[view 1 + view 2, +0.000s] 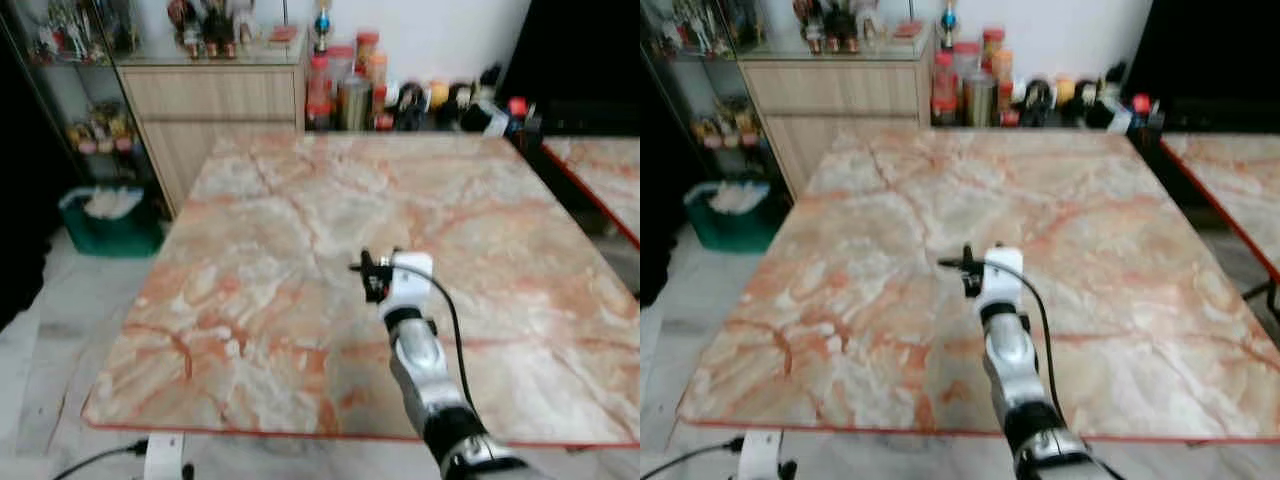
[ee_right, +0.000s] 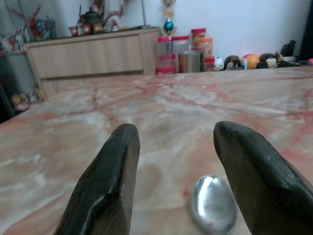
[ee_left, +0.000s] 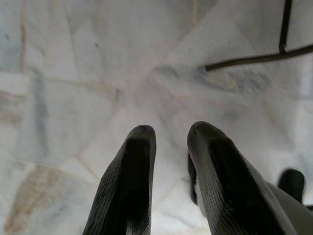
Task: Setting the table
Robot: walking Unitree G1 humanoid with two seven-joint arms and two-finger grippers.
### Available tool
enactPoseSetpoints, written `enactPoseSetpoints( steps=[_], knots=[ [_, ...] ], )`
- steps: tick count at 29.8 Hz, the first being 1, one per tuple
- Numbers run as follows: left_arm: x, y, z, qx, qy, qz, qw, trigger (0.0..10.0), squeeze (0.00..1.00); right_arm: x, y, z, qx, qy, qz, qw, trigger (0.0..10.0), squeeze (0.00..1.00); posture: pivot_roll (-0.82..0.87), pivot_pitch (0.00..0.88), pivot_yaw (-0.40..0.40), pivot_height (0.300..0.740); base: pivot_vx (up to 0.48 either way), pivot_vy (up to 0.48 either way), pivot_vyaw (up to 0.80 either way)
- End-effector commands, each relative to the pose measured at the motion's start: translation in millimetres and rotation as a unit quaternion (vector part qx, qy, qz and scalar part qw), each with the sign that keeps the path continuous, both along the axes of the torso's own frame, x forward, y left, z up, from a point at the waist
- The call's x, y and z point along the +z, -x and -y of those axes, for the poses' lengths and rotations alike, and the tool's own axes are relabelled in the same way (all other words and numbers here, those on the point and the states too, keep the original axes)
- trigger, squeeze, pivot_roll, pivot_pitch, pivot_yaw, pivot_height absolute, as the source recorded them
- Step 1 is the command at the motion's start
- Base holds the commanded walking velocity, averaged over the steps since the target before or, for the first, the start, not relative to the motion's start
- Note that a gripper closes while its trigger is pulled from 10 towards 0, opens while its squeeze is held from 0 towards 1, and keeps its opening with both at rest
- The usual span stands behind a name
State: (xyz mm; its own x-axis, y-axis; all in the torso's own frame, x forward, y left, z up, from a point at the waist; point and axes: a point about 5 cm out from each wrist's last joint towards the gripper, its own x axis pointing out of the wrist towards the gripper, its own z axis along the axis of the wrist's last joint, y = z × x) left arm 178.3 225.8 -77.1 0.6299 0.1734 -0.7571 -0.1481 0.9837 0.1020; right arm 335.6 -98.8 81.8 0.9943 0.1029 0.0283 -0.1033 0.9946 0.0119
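**Spoon down on the marble, right pincer spread above it**

The right pincer (image 2: 173, 161) hovers over the middle of the pink-veined marble table (image 1: 250, 300), its two black fingers (image 2: 105, 181) wide apart and gripping nothing. A shiny metal spoon bowl (image 2: 212, 203) lies on the table between and just under the fingertips; its handle cannot be made out.

The left pincer (image 3: 171, 147) hangs idle over the pale tiled floor (image 3: 73, 73), fingers slightly parted and empty.

Risks, as I judge them: the smooth spoon could skid on polished stone if a finger clips it, or a low finger could scrape the marble.

Room is generous: bare marble lies on all sides, edges well apart from the spoon, and the jars and bottles (image 1: 345, 85) stand far off by the wall.
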Motion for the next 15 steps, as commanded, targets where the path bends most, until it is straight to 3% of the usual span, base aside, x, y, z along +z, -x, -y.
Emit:
enactPoseSetpoints(
  steps=[1, 5, 15],
  knots=[
    [-0.6, -1.4, 5.2, -0.002, 0.004, 0.0, 1.0, 10.0, 0.0, 0.5, -1.9, 9.2, -0.015, 0.003, -0.003, 1.0, 10.0, 0.0, 0.01, 0.0, 0.013, 0.74, 0.262, 0.0, 0.0],
    [-1.0, -0.6, 5.2, -0.002, 0.005, -0.001, 1.0, 10.0, 0.0, 0.4, -2.1, 9.4, -0.016, 0.005, -0.004, 1.0, 10.0, 0.0, 0.02, 0.0, 0.011, 0.74, 0.266, 0.0, 0.0],
    [-1.3, -0.5, 6.0, -0.002, 0.006, -0.002, 1.0, 10.0, 0.0, -7.3, -1.0, 10.4, -0.024, 0.019, -0.032, 0.999, 10.0, 0.0, 0.02, 0.0, 0.011, 0.74, 0.0, 0.0, 0.0]
  ],
)
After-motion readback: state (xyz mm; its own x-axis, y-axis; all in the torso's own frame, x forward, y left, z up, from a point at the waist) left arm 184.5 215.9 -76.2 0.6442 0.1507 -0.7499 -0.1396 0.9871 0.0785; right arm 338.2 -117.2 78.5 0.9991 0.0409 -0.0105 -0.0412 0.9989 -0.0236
